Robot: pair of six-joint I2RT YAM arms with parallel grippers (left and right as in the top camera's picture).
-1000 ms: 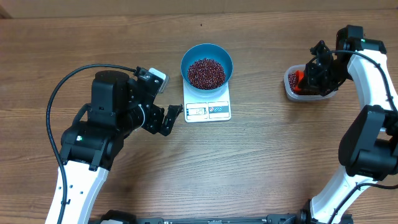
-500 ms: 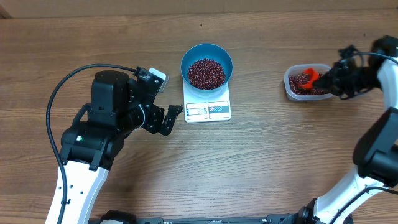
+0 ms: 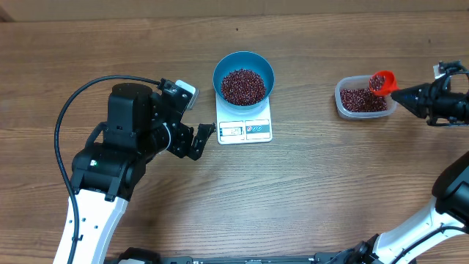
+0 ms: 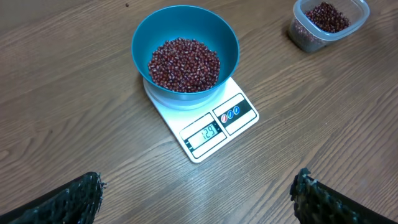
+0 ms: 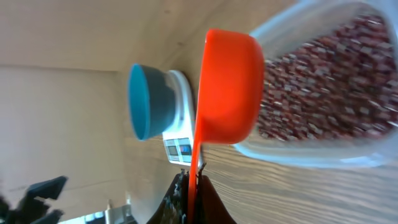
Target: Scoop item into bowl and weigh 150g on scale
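The blue bowl (image 3: 244,78) holds a heap of dark red beans (image 4: 184,64) and stands on the white scale (image 3: 245,129). My left gripper (image 3: 199,139) hangs open just left of the scale, nothing between its fingers (image 4: 81,196). My right gripper (image 3: 401,93) is shut on the handle of an orange scoop (image 3: 382,81), which hovers over the right end of the clear tub (image 3: 361,98). The scoop carries some beans. In the right wrist view the scoop (image 5: 227,87) shows its underside in front of the tub (image 5: 323,93), with the bowl (image 5: 146,102) beyond.
The clear tub of beans (image 4: 328,22) sits at the right, well apart from the scale (image 4: 214,127). The left arm's black cable (image 3: 80,99) loops over the table at the left. Bare wooden table lies between scale and tub.
The right arm has swung out to the right and drawn the orange scoop up out of the tub's beans to its right rim. The left arm has not moved.
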